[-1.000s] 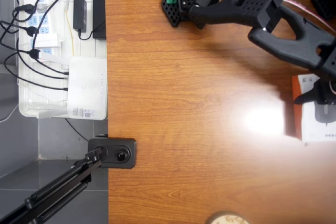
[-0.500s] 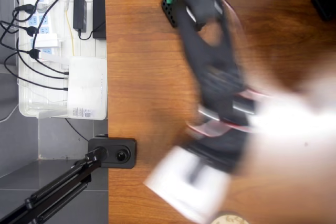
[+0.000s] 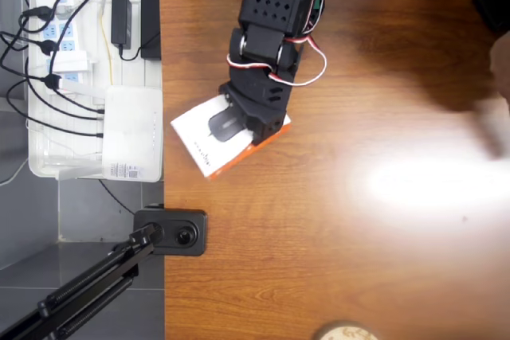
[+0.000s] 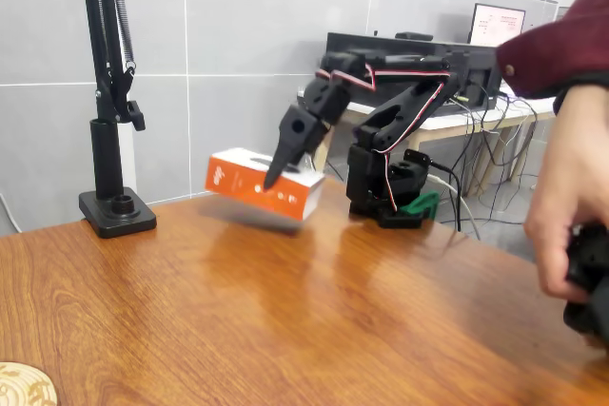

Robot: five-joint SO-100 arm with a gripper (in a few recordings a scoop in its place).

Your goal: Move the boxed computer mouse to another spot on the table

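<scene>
I am gripping the boxed computer mouse [image 3: 209,139] in my gripper [image 3: 253,121], carrying it clear above the table [image 3: 358,236]. A second ago it was sitting at the overhead view's three o'clock edge; now it is hanging just left of centre, tilted. I judge only the set-down is remaining.

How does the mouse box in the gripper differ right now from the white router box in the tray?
The boxed computer mouse is clamped in the gripper and, in the fixed view, hangs clear above the table; the router box lies in the tray beside the table. The mouse box sits askew and shows an orange side; the router box lies square and plain, cables plugged in. Both are flat, white and rectangular.
</scene>
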